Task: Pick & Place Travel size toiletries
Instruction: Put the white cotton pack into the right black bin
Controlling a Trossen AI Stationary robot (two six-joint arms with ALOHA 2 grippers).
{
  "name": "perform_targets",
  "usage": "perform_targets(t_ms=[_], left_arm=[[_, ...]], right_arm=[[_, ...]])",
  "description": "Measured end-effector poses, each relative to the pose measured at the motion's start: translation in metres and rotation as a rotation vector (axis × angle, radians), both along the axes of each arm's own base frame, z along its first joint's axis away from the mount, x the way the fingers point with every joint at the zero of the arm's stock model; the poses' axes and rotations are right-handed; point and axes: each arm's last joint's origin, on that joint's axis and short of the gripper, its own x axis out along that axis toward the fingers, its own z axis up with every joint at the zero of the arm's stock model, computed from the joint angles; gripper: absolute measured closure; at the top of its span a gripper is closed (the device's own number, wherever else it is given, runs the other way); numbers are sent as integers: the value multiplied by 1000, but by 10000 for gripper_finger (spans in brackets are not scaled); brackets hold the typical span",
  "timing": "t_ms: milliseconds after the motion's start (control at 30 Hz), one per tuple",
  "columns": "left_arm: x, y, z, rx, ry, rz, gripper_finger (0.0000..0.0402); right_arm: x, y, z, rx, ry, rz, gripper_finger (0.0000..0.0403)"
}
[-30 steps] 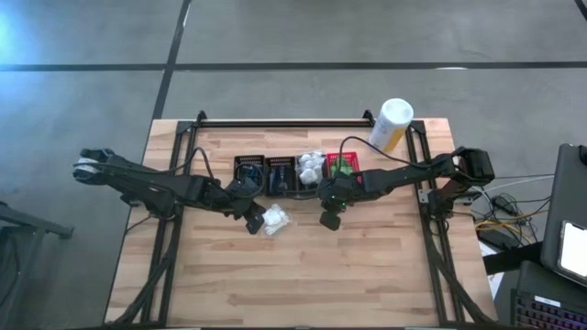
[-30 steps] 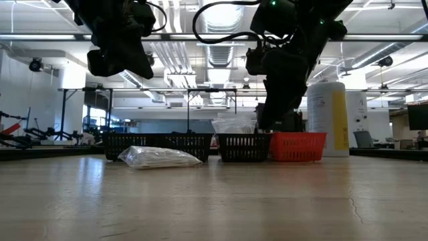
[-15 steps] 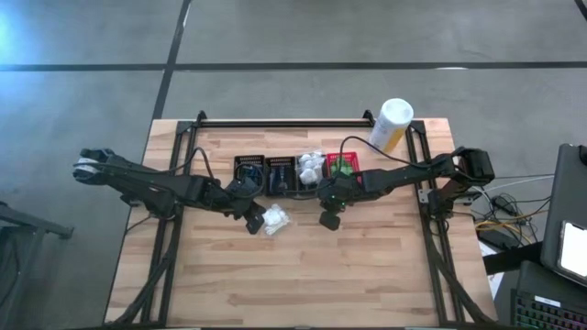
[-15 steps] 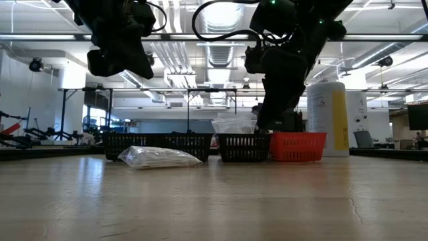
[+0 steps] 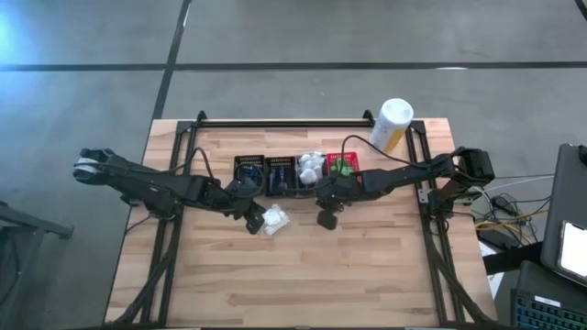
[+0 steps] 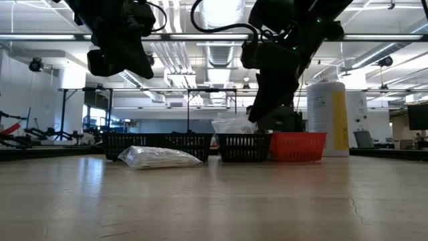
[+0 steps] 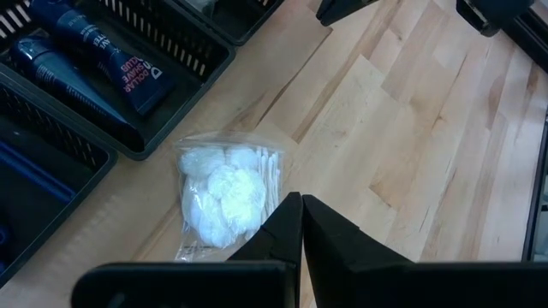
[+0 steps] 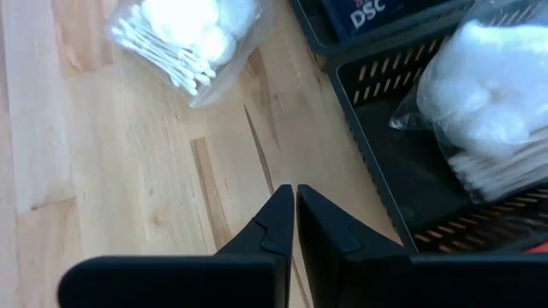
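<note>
Both grippers, left (image 5: 254,223) and right (image 5: 326,220), hover with fingers closed, empty, flanking a bagged cotton bundle (image 5: 273,218) on the tabletop (image 5: 367,266).

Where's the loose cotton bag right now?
High view: the clear cotton bag lies on the wood in front of the black baskets, beside the left gripper.

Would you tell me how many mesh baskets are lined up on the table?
4: three black baskets side by side, then a red basket at the row's right end, nearest the white-and-yellow canister. The right arm partly covers the red one.
</note>
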Motion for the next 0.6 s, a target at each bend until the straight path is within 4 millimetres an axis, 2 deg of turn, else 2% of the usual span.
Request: perform_targets(t_ms=[600], left_arm=[[0, 0, 0, 0, 0, 0, 387]], right_arm=[[1, 0, 1, -31, -11, 43, 394]])
